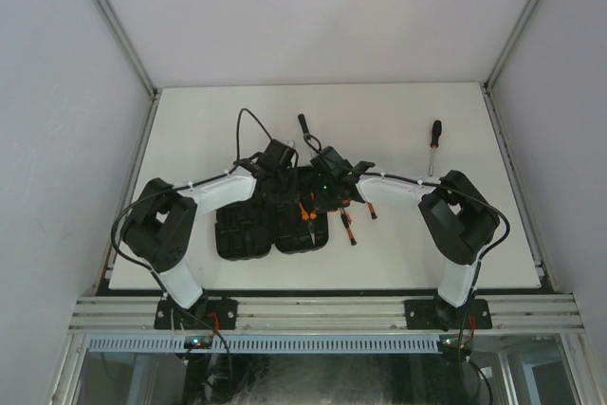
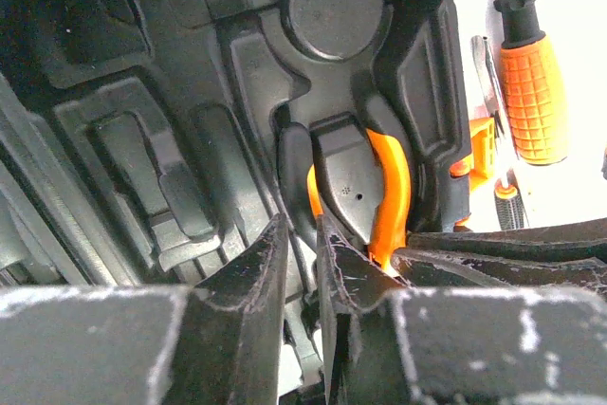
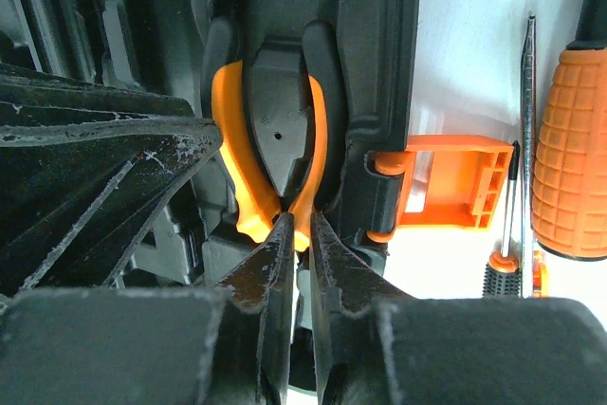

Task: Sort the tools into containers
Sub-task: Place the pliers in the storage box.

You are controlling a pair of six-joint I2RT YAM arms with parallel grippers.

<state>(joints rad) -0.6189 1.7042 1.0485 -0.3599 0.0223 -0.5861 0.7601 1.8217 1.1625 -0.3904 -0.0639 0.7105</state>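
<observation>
While nested in black case (image 3: 379,64), pliers (image 3: 277,130) orange-handled.

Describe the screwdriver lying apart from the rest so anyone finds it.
Find the black case near the table's middle, then look far right. The screwdriver lies alone there, handle at its far end; the other screwdrivers crowd beside the case.

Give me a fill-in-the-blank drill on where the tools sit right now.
The pliers rest in a moulded slot of the black ___. Their handles are coloured ___. The black-handled screwdriver lies on the ___, well apart from the case.
Missing words: case; orange; table.
</observation>
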